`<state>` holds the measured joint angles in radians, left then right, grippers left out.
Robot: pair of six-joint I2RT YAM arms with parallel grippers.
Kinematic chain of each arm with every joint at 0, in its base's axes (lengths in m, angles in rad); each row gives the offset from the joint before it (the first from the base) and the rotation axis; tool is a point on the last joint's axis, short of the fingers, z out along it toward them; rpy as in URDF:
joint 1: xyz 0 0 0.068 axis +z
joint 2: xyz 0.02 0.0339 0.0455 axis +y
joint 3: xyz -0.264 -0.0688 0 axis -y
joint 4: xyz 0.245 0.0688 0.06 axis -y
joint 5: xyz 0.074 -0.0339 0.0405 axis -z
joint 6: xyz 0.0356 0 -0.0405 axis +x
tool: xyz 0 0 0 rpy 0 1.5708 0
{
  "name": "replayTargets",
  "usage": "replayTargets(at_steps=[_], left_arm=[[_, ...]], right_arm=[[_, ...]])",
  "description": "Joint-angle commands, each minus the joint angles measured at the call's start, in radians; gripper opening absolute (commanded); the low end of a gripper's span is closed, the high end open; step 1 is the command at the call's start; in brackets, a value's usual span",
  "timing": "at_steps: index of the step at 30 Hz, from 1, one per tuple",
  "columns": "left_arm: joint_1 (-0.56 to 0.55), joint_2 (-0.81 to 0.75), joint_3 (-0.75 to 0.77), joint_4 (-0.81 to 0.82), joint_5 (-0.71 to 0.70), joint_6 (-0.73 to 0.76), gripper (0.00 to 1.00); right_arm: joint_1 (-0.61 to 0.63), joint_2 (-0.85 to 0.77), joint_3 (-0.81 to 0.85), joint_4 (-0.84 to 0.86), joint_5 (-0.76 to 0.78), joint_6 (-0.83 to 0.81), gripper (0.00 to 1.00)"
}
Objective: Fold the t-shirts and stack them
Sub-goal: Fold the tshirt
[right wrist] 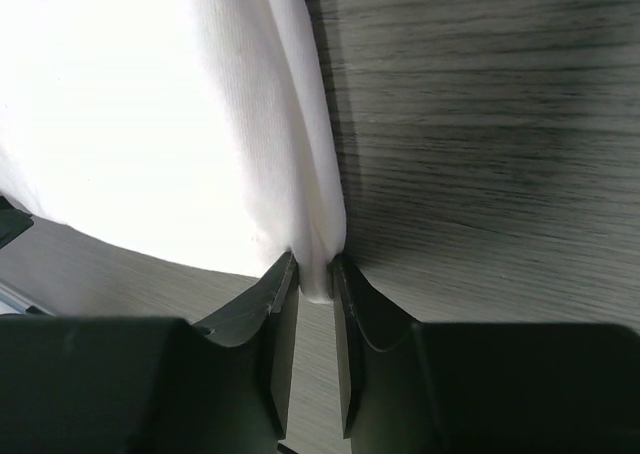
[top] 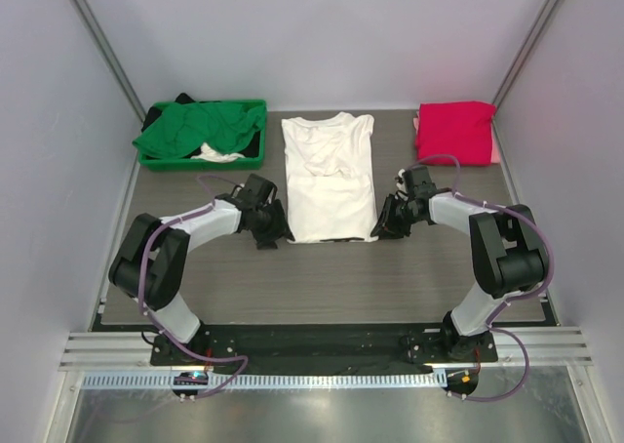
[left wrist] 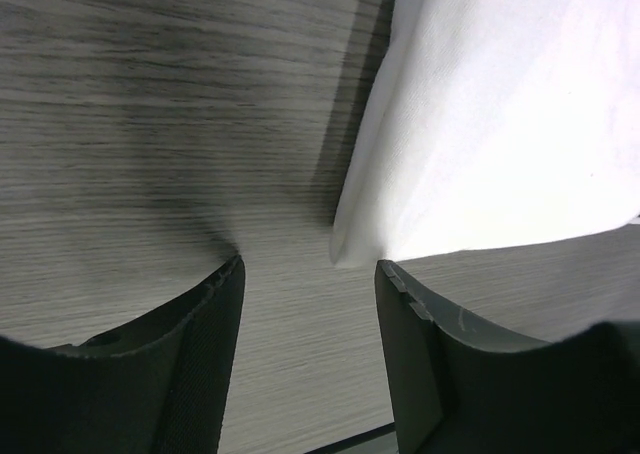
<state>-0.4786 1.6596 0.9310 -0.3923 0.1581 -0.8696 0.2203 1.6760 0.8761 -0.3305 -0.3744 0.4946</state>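
White tee (top: 329, 178): one, flat mid-bench, sleeves tucked in so it reads as a long rectangle, collar at the far end.

Right pincer (right wrist: 316, 294): at the tee's near right corner, clenched on the folded cloth edge, fabric pinched between both fingers.
Left pincer (left wrist: 310, 304): at the tee's near left corner, released, jaws apart. The corner sits right at the mouth of the gap, not gripped.

Right of the tee, far end: one pink-red tee (top: 454, 131), folded into a block, well apart. A pale pink edge (top: 494, 150) shows under it; can't tell what it is.

Left of the tee, far end: one green bin (top: 175, 164), just beside the tee's shoulder. One green tee (top: 200, 131) is heaped in it, plus a white scrap (top: 216, 154) and something dark (top: 156, 116) at the back. Can't count garments below.

Bench (top: 322, 277): grey woodgrain.
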Motion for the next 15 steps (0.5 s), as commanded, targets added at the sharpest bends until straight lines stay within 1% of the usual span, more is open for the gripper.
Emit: replayTargets(at_steps=[1, 6, 7, 9, 10, 13, 15], left_arm=[[-0.003, 0.015, -0.021, 0.064, 0.009, -0.016, 0.56], [-0.003, 0.029, -0.031, 0.090, 0.004, -0.026, 0.52], [-0.003, 0.035, -0.032, 0.093, 0.004, -0.028, 0.49], [-0.003, 0.043, -0.034, 0.102, 0.006, -0.031, 0.46], [-0.003, 0.051, -0.038, 0.107, 0.006, -0.031, 0.42], [-0.003, 0.055, -0.044, 0.115, 0.006, -0.034, 0.38], [-0.003, 0.058, -0.049, 0.121, 0.004, -0.037, 0.36]], right_arm=[[0.002, 0.024, -0.022, 0.010, 0.029, -0.016, 0.26], [0.002, 0.024, -0.022, 0.010, 0.029, -0.018, 0.26], [0.002, 0.025, -0.020, 0.010, 0.029, -0.018, 0.26], [0.001, 0.027, -0.020, 0.008, 0.031, -0.019, 0.26], [0.001, 0.027, -0.020, 0.010, 0.032, -0.019, 0.25], [0.001, 0.028, -0.020, 0.011, 0.034, -0.019, 0.24], [0.001, 0.030, -0.019, 0.011, 0.035, -0.019, 0.23]])
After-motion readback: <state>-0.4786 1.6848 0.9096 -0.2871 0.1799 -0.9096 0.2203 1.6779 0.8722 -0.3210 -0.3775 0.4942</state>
